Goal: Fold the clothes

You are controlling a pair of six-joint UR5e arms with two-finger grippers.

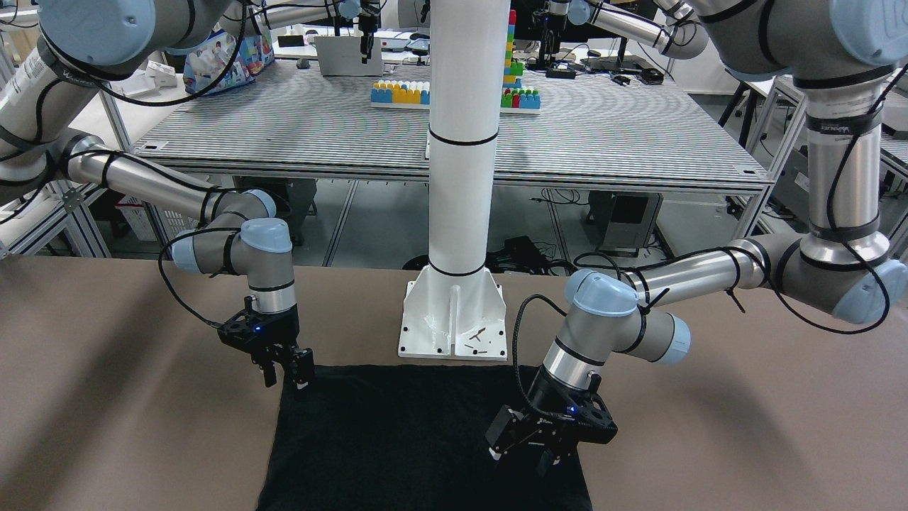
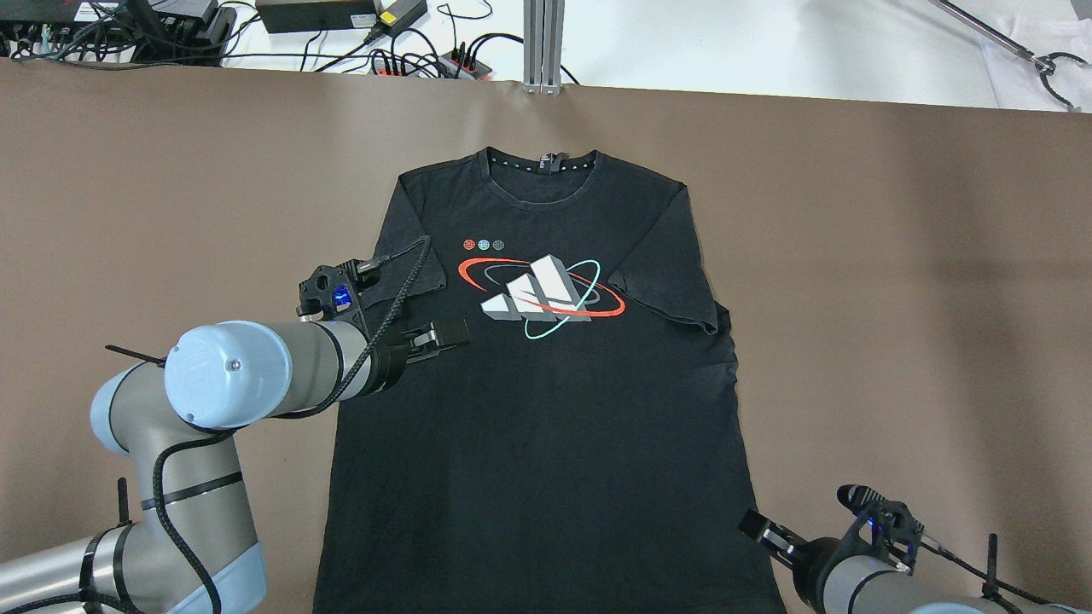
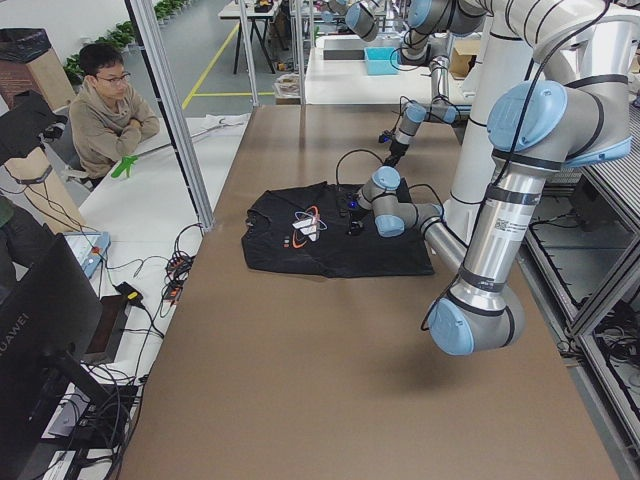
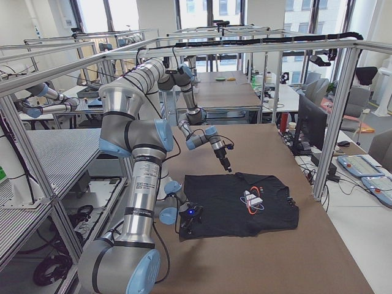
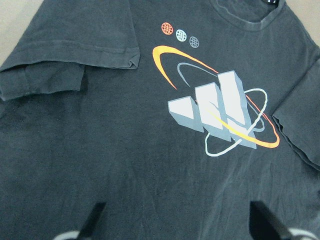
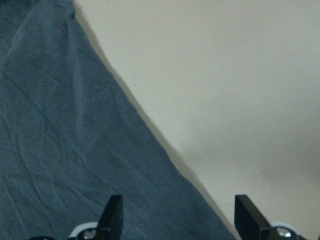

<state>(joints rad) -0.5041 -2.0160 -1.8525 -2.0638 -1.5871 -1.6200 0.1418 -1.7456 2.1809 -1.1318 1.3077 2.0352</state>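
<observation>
Shirt: your black T-shirt (image 2: 546, 409) lay flat, centre frame, on the counter (image 2: 896, 298).
Left gripper (image 2: 452, 335): stood open over the shirt's left-of-frame side.
Right gripper (image 1: 285, 372): stood open above the hem corner, overhead lower right.

Black T-shirt (image 2: 546, 443) bears grey-white logo (image 2: 539, 298), seemingly orange-teal ringed.

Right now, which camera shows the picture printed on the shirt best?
The left wrist camera: the print shows large and whole there. Overhead shows it whole but smaller; both side views show it tiny; the front and right wrist views show only plain black shirt.
</observation>
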